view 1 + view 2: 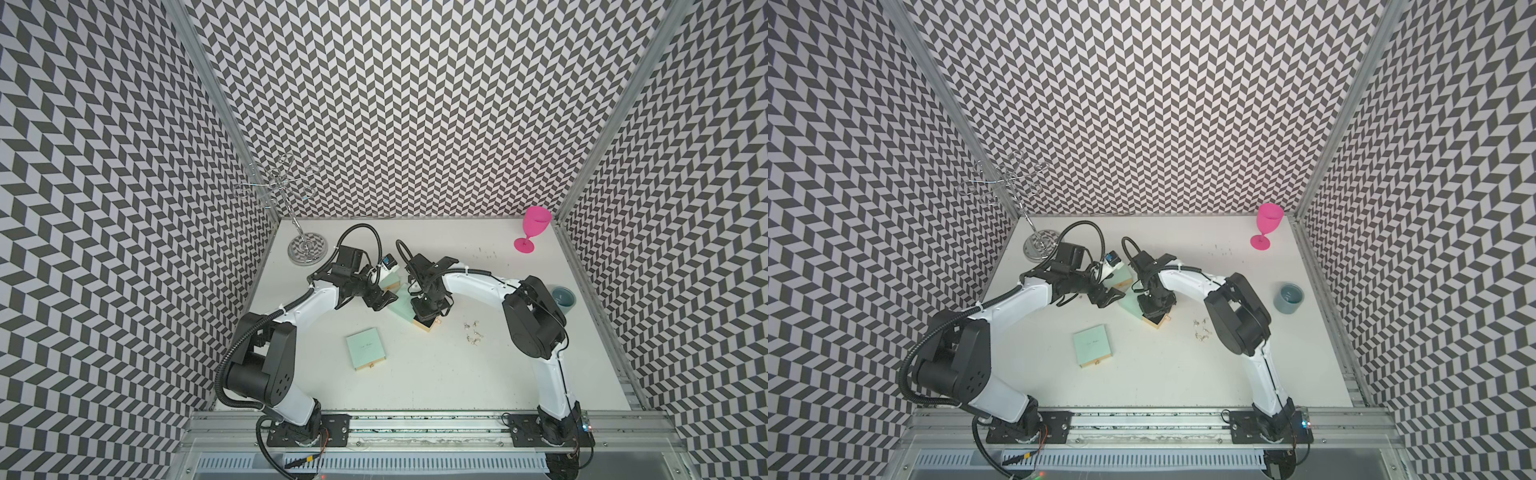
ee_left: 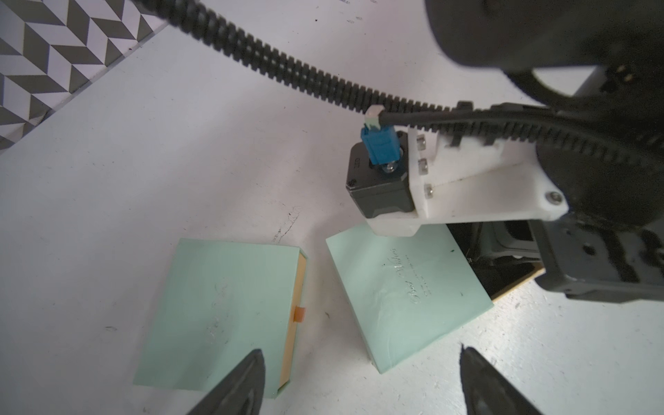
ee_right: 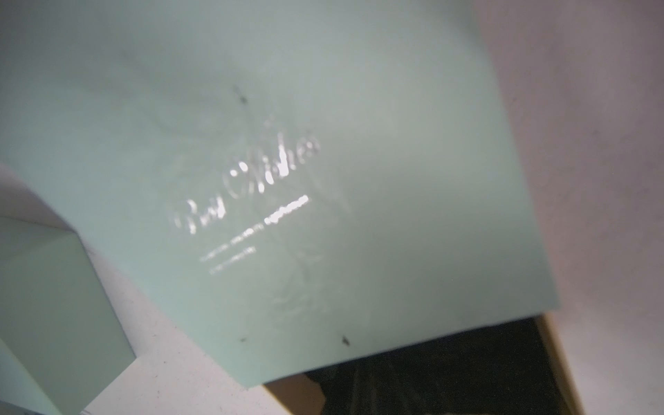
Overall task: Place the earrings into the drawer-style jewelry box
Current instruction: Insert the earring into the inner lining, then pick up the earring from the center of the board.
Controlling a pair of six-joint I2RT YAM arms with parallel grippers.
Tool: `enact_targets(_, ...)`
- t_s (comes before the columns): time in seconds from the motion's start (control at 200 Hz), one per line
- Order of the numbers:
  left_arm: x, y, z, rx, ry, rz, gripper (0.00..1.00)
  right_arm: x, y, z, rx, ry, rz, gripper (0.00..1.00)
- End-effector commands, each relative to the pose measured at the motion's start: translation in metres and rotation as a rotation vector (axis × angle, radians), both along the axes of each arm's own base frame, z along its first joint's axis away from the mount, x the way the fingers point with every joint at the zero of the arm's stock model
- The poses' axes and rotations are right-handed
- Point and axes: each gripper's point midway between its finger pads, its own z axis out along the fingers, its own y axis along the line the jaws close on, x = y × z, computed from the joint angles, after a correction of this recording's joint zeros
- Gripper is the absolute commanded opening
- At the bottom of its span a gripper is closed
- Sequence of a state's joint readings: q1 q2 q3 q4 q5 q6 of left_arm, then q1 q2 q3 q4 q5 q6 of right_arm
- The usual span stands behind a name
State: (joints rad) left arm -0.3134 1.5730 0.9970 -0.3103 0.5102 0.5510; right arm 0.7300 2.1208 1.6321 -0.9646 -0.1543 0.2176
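A mint-green jewelry box (image 1: 402, 306) (image 2: 406, 294) (image 3: 287, 179) lies mid-table with silver lettering on its lid. Its tan drawer (image 1: 430, 326) (image 1: 1158, 323) is pulled out, showing a dark lining (image 3: 449, 373). My right gripper (image 1: 424, 316) (image 1: 1154, 311) points straight down into the drawer; its fingers are hidden and whether they hold anything cannot be seen. Several tiny silvery earrings (image 1: 471, 332) (image 1: 1202, 328) lie on the table just right of the drawer. My left gripper (image 1: 384, 301) (image 2: 360, 348) hovers open and empty by the box's left corner.
A second mint box (image 1: 390, 284) (image 2: 222, 312) with an orange pull tab lies just behind. A third, closed one (image 1: 368, 349) sits nearer the front. A wire stand (image 1: 305, 245) is back left, a pink goblet (image 1: 534, 228) back right, a grey cup (image 1: 564, 300) at the right edge.
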Motion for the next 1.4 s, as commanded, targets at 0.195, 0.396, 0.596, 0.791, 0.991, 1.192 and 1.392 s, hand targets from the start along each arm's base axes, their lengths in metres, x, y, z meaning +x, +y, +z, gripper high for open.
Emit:
enact_targets(0.195,0.009,0.0,0.026,-0.007,-0.05,-0.01,0.85,0.021,0.001,0.069,0.008,-0.146,0.001,0.11)
enact_targets(0.396,0.009,0.0,0.037,0.002,-0.061,-0.019,0.85,0.02,-0.012,0.08,-0.019,-0.18,-0.018,0.11)
enact_targets(0.596,0.008,-0.001,0.051,0.009,-0.075,-0.049,0.85,0.005,-0.057,0.081,-0.037,-0.176,-0.129,0.15)
enact_targets(0.791,0.006,-0.008,0.064,-0.012,-0.074,-0.078,0.85,-0.026,-0.092,0.07,-0.037,-0.134,-0.208,0.2)
enact_targets(0.991,-0.003,-0.019,0.074,-0.032,-0.061,-0.128,0.86,-0.065,-0.115,0.04,-0.048,-0.043,-0.258,0.21)
enact_targets(1.192,-0.011,-0.027,0.077,-0.044,-0.051,-0.158,0.86,-0.081,-0.122,0.026,-0.052,-0.008,-0.272,0.23)
enact_targets(1.392,-0.014,-0.031,0.082,-0.043,-0.06,-0.169,0.86,-0.081,-0.127,0.014,-0.086,-0.006,-0.28,0.26)
